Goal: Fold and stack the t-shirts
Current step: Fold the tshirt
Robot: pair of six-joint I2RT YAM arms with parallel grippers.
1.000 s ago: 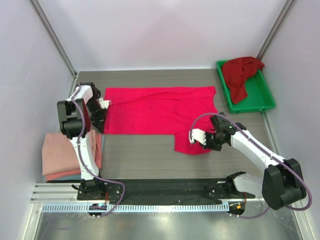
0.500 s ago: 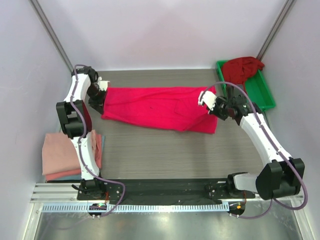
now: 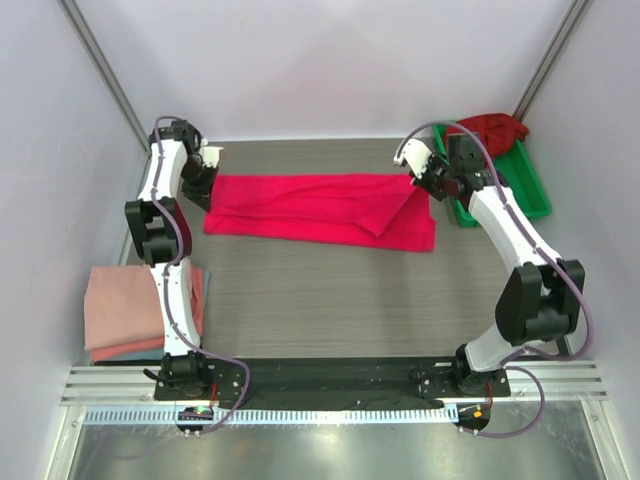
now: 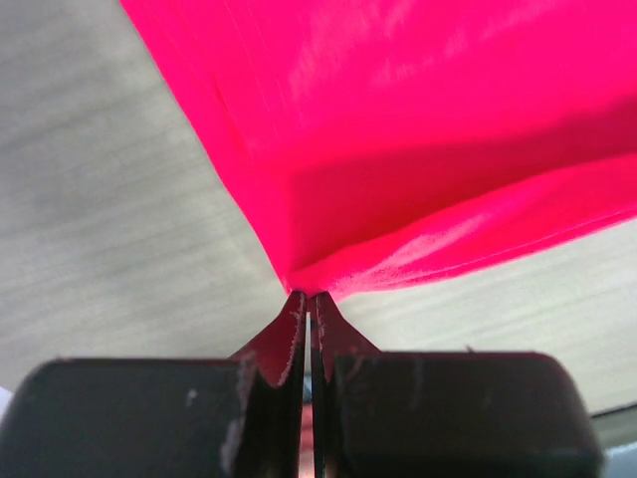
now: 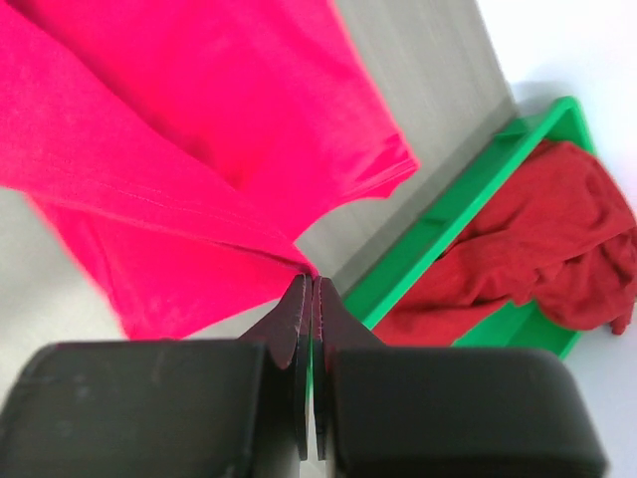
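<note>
No text, label, brand, number or sign reads in my views: bright pinkish-red cloth t-shirt (image 3: pixel 300 205) plain, green plastic tray (image 3: pixel 530 190) unmarked.

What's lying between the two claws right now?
The bright pinkish-red t-shirt, folded over lengthwise, stretches from the left claw to the right claw, both shut on it. Nothing else sits on that stretch in the top view.

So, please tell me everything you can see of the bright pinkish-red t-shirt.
The bright pinkish-red t-shirt is soft plain cloth, folded over on itself into a long band with layered edges and shallow creases. It lies across the far part of the table, its wider right end near the green tray. The left gripper pinches its left end and the right gripper its right end, both shut on the cloth.
</note>
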